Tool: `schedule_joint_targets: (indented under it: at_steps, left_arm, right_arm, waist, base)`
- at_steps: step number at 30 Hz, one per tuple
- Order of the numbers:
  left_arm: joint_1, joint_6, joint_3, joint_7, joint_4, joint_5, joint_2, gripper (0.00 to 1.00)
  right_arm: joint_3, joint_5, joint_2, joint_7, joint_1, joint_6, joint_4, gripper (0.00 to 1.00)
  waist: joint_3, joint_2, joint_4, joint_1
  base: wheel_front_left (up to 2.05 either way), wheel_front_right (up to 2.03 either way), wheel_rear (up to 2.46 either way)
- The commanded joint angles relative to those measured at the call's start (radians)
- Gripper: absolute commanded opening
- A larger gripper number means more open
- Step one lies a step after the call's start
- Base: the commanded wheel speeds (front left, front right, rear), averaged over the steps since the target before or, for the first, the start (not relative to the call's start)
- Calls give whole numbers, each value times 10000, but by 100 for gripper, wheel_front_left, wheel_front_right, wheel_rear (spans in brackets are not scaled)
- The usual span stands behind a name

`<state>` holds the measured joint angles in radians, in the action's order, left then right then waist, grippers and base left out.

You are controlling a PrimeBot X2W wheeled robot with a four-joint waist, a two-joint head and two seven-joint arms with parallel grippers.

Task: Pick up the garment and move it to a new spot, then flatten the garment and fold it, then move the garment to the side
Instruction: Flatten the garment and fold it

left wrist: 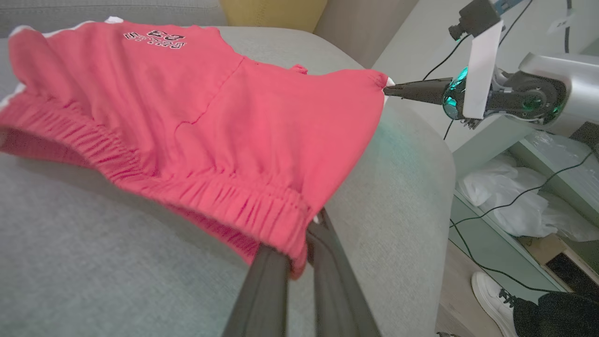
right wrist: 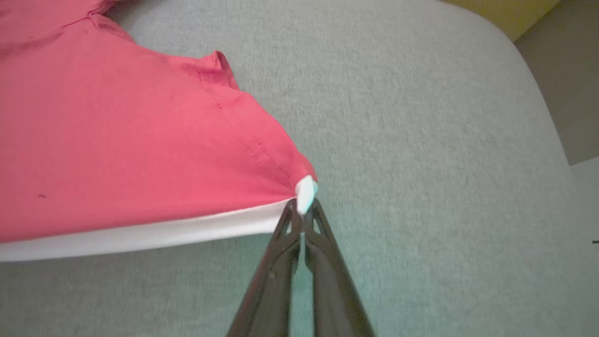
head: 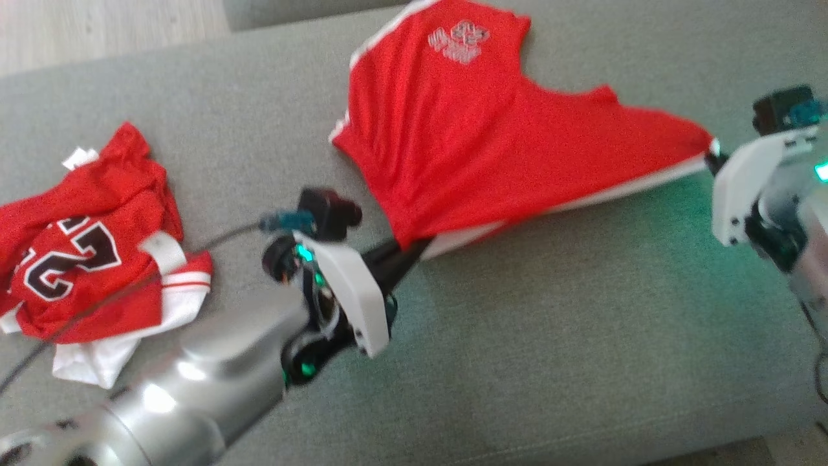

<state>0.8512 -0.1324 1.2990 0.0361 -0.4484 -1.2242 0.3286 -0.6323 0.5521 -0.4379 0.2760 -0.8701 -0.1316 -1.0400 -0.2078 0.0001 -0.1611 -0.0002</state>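
Note:
The garment [head: 466,136] is a pair of red shorts with white side stripes and a grey logo, stretched over the grey sofa cushion [head: 550,336]. My left gripper [head: 414,247] is shut on its waistband corner, seen up close in the left wrist view as the garment [left wrist: 187,117] bunching between my left gripper [left wrist: 306,229] fingers. My right gripper [head: 711,155] is shut on the far corner; in the right wrist view the garment [right wrist: 117,154] ends in a white tip pinched by my right gripper [right wrist: 303,206]. The left wrist view also shows my right gripper [left wrist: 390,89] pulling that corner taut.
A crumpled red and white jersey [head: 90,259] with the number 23 lies at the cushion's left. To the right of the sofa edge in the left wrist view are cables, white plastic bags [left wrist: 519,201] and a person's white shoe [left wrist: 491,295] on the floor.

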Motion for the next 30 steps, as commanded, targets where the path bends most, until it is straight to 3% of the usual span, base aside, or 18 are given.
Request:
schedule_joint_targets:
  at_steps: [1, 9, 16, 22, 30]
  left_arm:
    - [182, 18, -292, -180, 92, 98, 145, 0]
    - [-920, 92, -229, -431, 271, 454, -265, 0]
    - [-1432, 573, -212, -672, 711, 981, -452, 0]
    - [-1062, 885, -459, -1067, 585, 1239, -604, 0]
    - [-186, 991, -1074, -1408, 257, 1256, -764, 0]
  right_arm:
    - [-237, 380, -591, 250, 129, 9, 540, 0]
    - [-1075, 2114, -2418, 1526, 1705, 9, 2912, 0]
    - [-473, 2835, -3212, 1347, 2516, 9, 4585, 0]
    - [363, 2099, -3025, 506, 2245, 9, 4940, 0]
    - [1228, 729, -2104, -255, 1014, 9, 4783, 0]
  waist:
    - [317, -1, -71, 2]
    - [1228, -1, -238, 2]
    - [1168, -1, -239, 2]
    - [664, -1, 36, 2]
    - [-189, -1, 636, 2]
  base:
    - [0, 0, 0]
    - [0, 0, 0]
    - [0, 0, 0]
    - [0, 0, 0]
    - [0, 0, 0]
